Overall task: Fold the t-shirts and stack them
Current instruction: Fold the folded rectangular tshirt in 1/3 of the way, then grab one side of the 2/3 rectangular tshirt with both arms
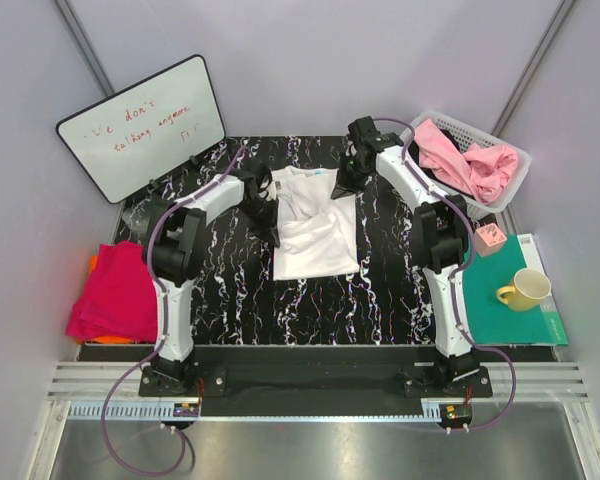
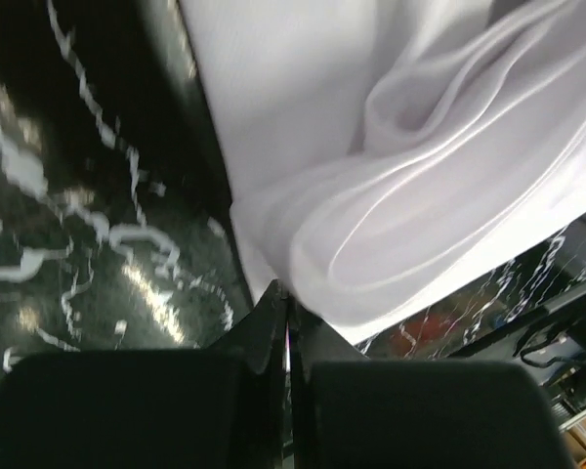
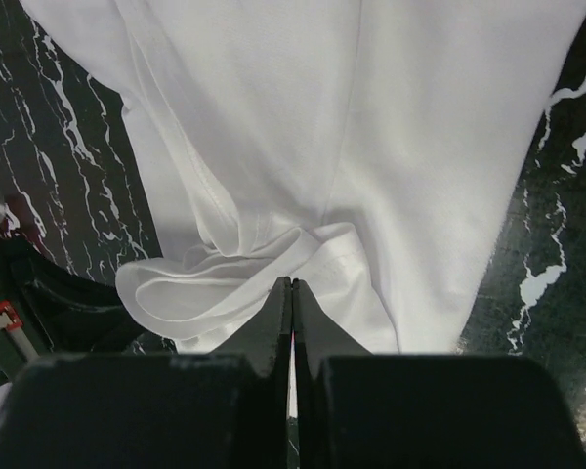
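Shut tight at the lens, the left pincer (image 2: 285,305) nips the white t-shirt (image 1: 315,240) by its left edge, and the right pincer (image 3: 291,289), also closed, hovers over its inner part (the left seems to hold cloth). The shirt lies rumpled mid-bench (image 1: 230,290), only half folded. A magenta-red pile (image 1: 115,290) at left looks like the stack so far; pink shirts (image 1: 460,158) still wait in the basket (image 1: 521,160).

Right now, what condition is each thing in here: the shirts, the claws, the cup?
white t-shirt: partly folded, bunched up.
left gripper: shut on its edge.
right gripper: shut above the white t-shirt.
pink t-shirts: crumpled in the basket.
magenta-red t-shirt: folded, atop an orange t-shirt.
mug: upright on the teal mat.
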Robot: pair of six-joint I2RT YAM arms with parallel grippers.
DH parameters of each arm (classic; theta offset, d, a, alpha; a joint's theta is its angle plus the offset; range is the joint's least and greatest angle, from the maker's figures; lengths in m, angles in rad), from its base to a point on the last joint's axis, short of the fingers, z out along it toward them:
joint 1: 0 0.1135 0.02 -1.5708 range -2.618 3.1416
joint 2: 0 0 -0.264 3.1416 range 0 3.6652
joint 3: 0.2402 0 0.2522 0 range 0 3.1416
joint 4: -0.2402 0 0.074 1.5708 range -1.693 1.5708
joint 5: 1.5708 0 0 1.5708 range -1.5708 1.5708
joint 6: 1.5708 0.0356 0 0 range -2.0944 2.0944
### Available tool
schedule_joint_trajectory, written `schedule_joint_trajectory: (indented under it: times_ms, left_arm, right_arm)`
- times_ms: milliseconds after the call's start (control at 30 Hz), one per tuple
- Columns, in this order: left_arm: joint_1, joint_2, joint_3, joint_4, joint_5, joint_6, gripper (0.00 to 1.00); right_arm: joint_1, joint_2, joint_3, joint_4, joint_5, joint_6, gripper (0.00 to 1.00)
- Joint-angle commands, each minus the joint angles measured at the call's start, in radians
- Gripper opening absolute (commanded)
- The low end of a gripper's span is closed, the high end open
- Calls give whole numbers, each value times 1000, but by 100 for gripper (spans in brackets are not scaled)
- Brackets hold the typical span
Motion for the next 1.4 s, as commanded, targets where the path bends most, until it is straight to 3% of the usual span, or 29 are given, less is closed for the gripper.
schedule_joint_trajectory:
  times_ms: [0, 167, 267, 400, 433, 467, 567, 600, 700, 967, 1300, 1367]
  left_arm:
    - [-6, 82, 163, 61, 71, -31, 0]
    - [-3, 176, 281, 60, 57, -67, 0]
    - [14, 213, 314, 58, 54, -71, 0]
    - [40, 84, 248, 60, 39, -45, 0]
    - [51, 49, 225, 58, 35, -39, 0]
    - [56, -23, 176, 58, 34, -22, 1]
    - [69, -161, 61, 58, 34, -7, 35]
    - [71, -190, 30, 58, 40, -4, 57]
    - [71, -270, -88, 58, 48, -5, 80]
    - [69, -300, -346, 142, 109, -33, 74]
    - [2, -188, -378, 213, 138, -45, 73]
    - [-18, -149, -360, 228, 149, -65, 73]
  right_arm:
    - [-4, -144, -67, -2, 70, -18, 0]
    - [-11, -238, -190, -2, 82, -23, 1]
    - [-15, -287, -297, 0, 67, -15, 8]
    - [-24, -368, -458, 20, 15, -4, 37]
    - [-29, -388, -486, 28, -14, -4, 57]
    - [-31, -423, -538, 37, -27, 8, 64]
    - [-35, -466, -637, 66, -82, 22, 71]
    - [-34, -471, -659, 74, -102, 25, 72]
    - [-34, -474, -742, 109, -135, 43, 73]
    - [-34, -413, -853, 150, -185, 54, 73]
    - [-34, -353, -854, 173, -206, 63, 73]
    - [-34, -347, -859, 182, -206, 71, 69]
